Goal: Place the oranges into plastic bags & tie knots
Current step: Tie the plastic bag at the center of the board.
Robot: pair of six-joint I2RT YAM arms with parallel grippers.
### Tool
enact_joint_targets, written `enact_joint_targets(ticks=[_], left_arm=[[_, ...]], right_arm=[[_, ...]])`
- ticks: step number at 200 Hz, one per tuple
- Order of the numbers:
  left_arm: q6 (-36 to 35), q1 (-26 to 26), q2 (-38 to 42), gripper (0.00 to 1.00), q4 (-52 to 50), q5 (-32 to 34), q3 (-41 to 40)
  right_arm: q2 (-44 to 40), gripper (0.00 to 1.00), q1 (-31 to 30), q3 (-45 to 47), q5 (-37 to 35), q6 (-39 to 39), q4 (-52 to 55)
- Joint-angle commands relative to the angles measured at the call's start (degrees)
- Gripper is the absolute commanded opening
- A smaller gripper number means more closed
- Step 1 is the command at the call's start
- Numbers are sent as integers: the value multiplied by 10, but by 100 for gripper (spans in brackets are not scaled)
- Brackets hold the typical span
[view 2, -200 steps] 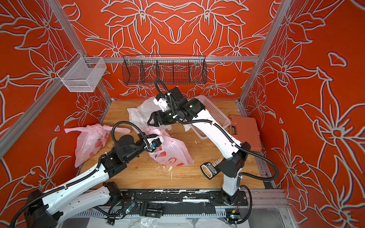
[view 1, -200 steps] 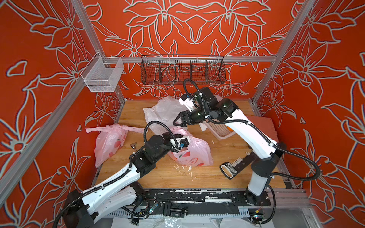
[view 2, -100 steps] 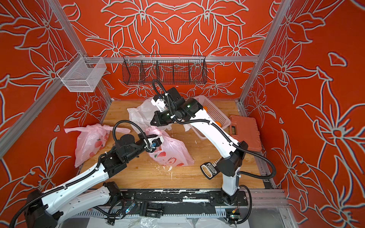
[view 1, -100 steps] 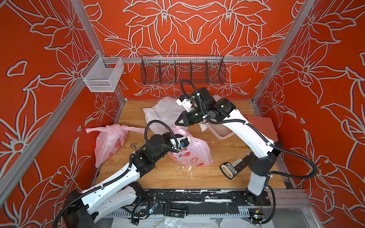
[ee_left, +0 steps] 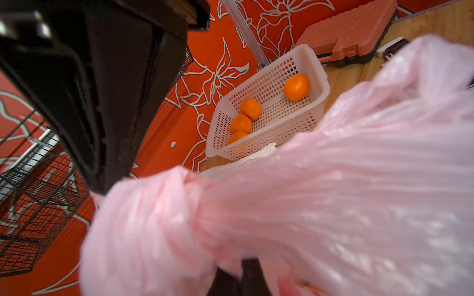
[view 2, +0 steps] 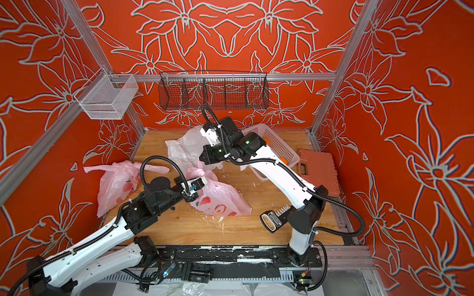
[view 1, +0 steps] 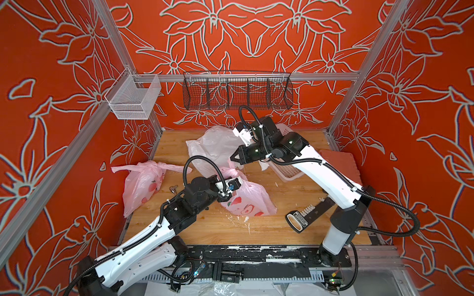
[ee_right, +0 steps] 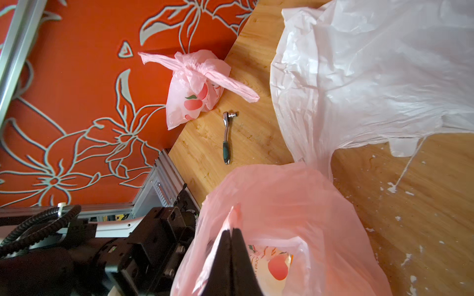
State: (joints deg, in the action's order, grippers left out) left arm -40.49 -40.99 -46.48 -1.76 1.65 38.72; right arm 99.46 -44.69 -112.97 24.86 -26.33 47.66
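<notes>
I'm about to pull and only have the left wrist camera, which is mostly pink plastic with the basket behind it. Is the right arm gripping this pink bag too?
Observer: Yes. The right wrist view shows the right gripper with its jaws shut on a pink flap at the top of the middle pink bag.
Operator: Good. Is any other bag finished?
Observer: One. A second pink bag lies at the left edge of the table, its handles tied in a knot with the strap ends sticking out sideways.
</notes>
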Motion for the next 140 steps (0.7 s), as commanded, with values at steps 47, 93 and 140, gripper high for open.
enact_joint_targets(ticks=[47, 93, 140], left_arm=[[163, -5, 11, 0, -173, -14, 77], [244, -5, 46, 0, -290, -31, 113], [326, -5, 80, 0, -337, 13, 124]], right_arm=[[-87, 0, 4, 74, -102, 24, -82], [-114, 0, 5, 113, -155, 35, -109], [-130, 0, 8, 144, -222, 39, -127]])
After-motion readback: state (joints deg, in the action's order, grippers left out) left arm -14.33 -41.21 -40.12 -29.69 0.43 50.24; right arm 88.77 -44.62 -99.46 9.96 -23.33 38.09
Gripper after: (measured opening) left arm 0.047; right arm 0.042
